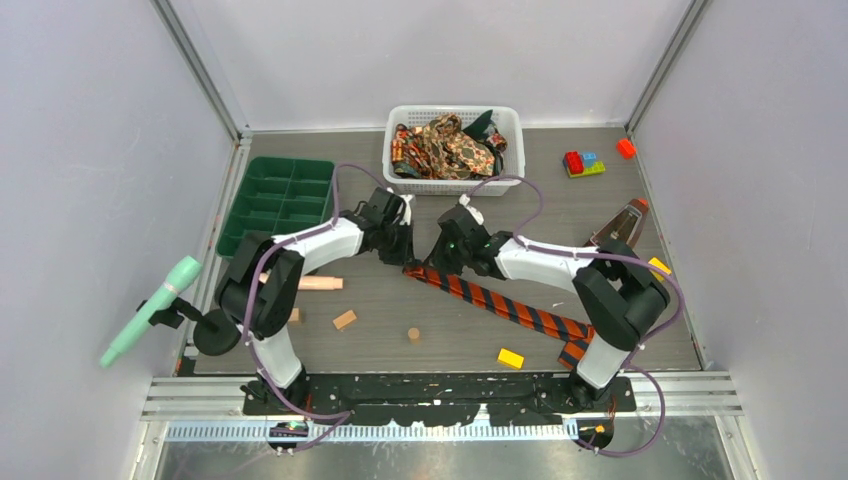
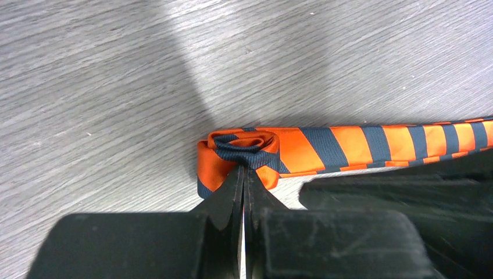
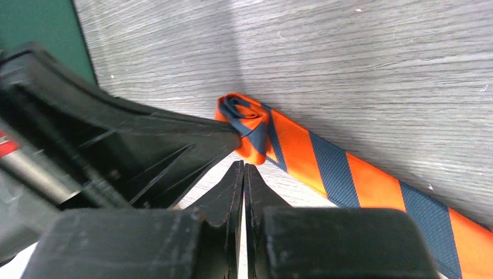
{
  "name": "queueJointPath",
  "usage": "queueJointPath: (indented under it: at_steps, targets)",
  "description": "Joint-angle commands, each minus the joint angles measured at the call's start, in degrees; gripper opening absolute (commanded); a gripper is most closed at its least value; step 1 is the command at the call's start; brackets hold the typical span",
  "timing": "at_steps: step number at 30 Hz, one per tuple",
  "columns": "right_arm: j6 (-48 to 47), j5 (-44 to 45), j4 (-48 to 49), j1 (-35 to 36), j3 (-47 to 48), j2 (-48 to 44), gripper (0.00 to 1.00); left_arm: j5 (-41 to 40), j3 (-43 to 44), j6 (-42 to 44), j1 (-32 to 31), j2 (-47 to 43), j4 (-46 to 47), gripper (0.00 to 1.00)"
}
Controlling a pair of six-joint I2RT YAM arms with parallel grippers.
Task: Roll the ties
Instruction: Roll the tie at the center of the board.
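A: Location of striped tie (image 1: 500, 300)?

B: Laid diagonally across the tabletop (image 1: 380, 310). Far-left end wound into a small coil (image 2: 241, 145), only a turn or two. Also present: remaining ties (image 1: 450, 145), heaped in the basket (image 1: 455, 110).

A: Claw status?

B: State of left claw (image 2: 243, 171): pressed together, tips at the coil's near edge (fabric nipped or merely touched: cannot tell). State of right claw (image 3: 244, 168): pressed together, tips at the coil's edge, probably nipping fabric.

A: Procedure for the turn in hand?

B: Judged as early rolling.
1. Pin the coil's core with one claw.
2. Push the coil along the flat length with the other.
3. Roll square to the tie's edges; otherwise expect a cone.
4. Maintain tension against spring-back (likely with slick fabric).
5. Advance in small turns.
6. Re-seat tips after each turn.
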Motion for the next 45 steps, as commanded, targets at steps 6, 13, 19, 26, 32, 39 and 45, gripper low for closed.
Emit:
queueJointPath:
  at_steps: [6, 13, 19, 26, 32, 39, 45]
  targets:
    - [-2.39, 1.80, -1.39, 0.42, 0.17, -5.03, 0.09, -0.26, 2.33, 1.10, -0.88, 1.95, -0.84, 0.00]
    - [-2.08, 1.23, -0.08, 0.42, 1.14, -0.76, 0.09, -0.44, 1.90, 0.92, -0.88, 1.34, -0.95, 0.00]
    - [-2.06, 0.90, 1.21, 0.40, 2.45, 2.59, 0.09, -0.69, 1.43, 0.92, -0.85, 0.59, -1.14, 0.00]
    - [-1.63, 1.33, 1.75, 0.41, 1.86, 3.87, 0.09, -0.70, 1.00, 1.18, -0.88, 0.47, -0.92, 0.00]
    - [-1.53, 1.81, 1.94, 0.36, 1.05, 0.77, 0.09, -0.85, 0.67, 1.46, -0.88, 0.46, -0.96, 0.00]
    - [-2.48, 1.39, 0.81, 0.42, 3.29, -0.49, 0.10, -1.19, 0.68, 1.69, -0.88, 0.28, -1.21, 0.00]
    - [-2.72, 1.78, 0.57, 0.35, 4.26, -0.14, 0.10, -1.15, 0.63, 1.72, -0.88, 0.38, -1.18, 0.00]
